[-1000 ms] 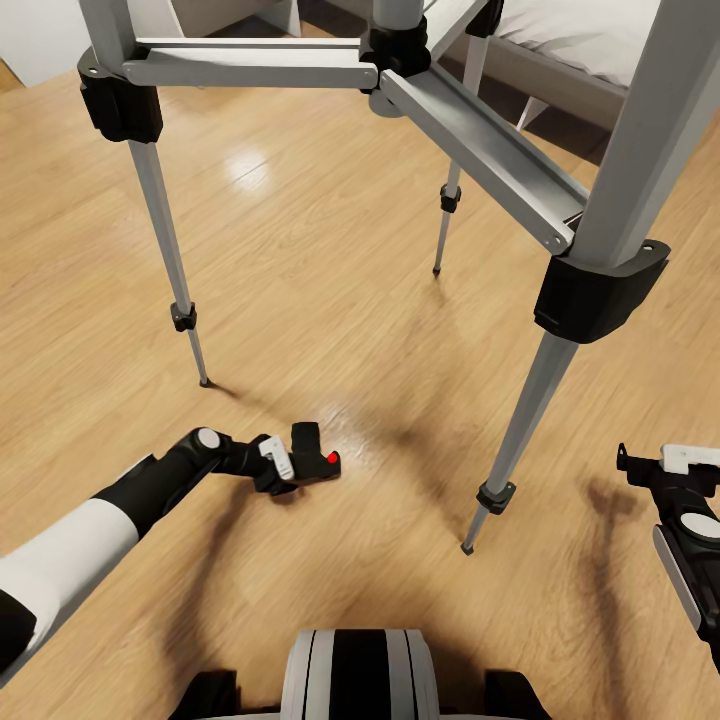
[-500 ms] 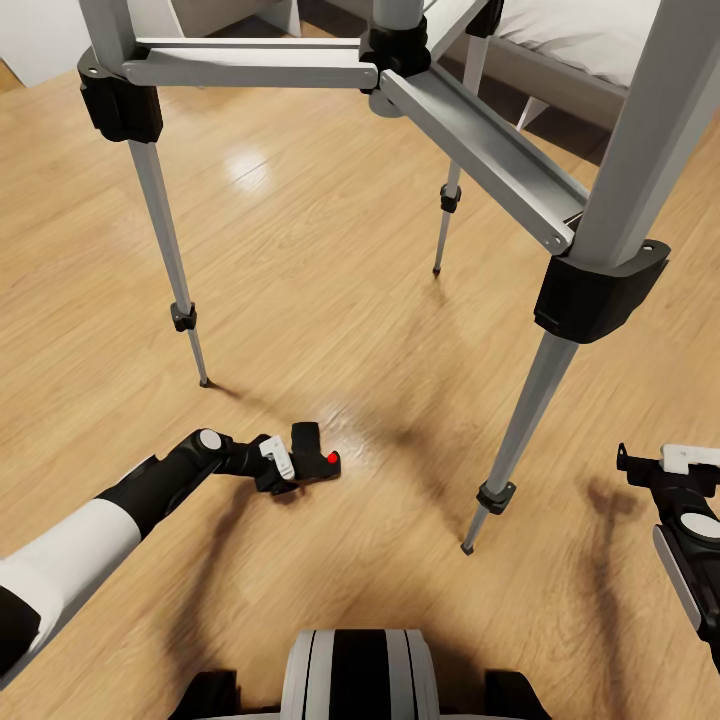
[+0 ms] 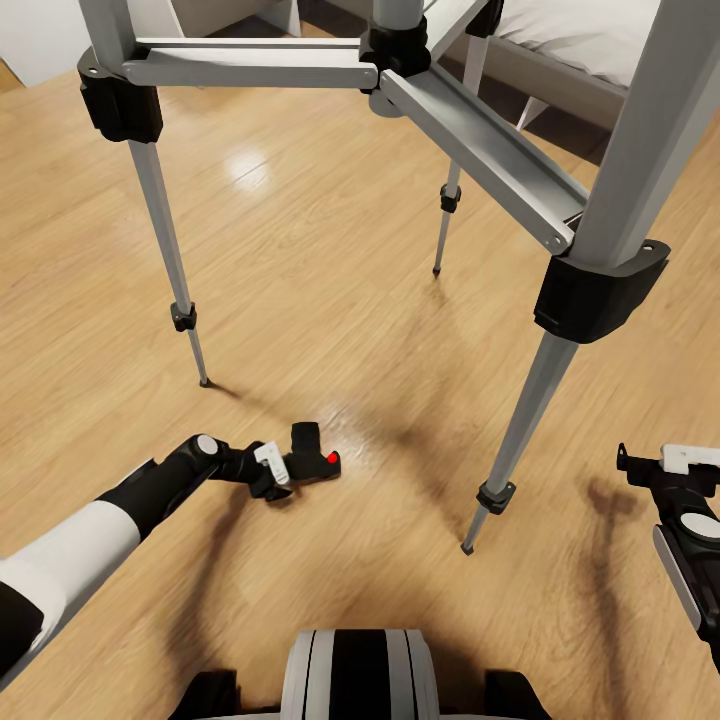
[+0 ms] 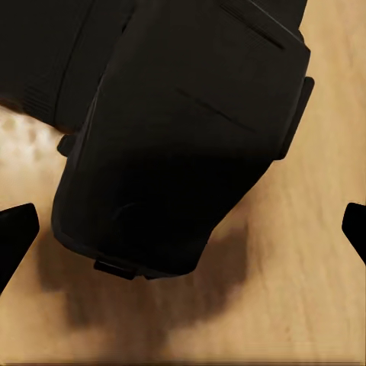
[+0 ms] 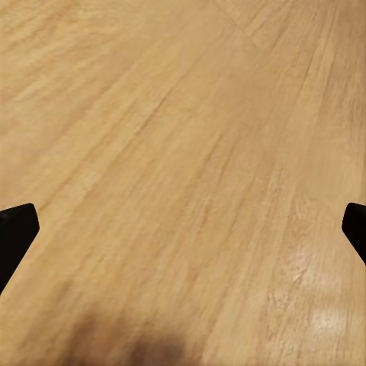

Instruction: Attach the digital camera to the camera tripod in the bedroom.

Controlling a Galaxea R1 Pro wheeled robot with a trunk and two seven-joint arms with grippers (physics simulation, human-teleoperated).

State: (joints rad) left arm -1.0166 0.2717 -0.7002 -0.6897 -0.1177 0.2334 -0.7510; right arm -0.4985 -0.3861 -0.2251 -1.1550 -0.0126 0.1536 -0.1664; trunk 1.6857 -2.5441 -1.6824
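Head view: the digital camera (image 3: 313,458) lies on the light wood floor (image 3: 330,300) between the spread silver legs of the camera tripod (image 3: 420,90), its red button turned toward the tripod's near right leg. The left gripper (image 3: 285,468) sits low at the camera's left side, close against the body; from this angle it cannot be told whether the fingers touch it or how wide they stand. The right gripper (image 3: 640,458) hangs well apart at the far right, beyond that near leg, so the left arm is plainly the nearer one. The camera lies straight ahead of the left gripper, along its reach, its length running on toward the button.

Left wrist view: the camera's dark body looms between the two fingertips (image 4: 17,229), which stand wide apart at either edge with floor showing between each tip and the body. The gripper is spread and, judging from that gap, grips nothing yet. This closeness and the open spacing are what the head view cannot settle.

Right wrist view: bare floor boards, with the right gripper's fingertips (image 5: 15,229) spread wide and nothing between them
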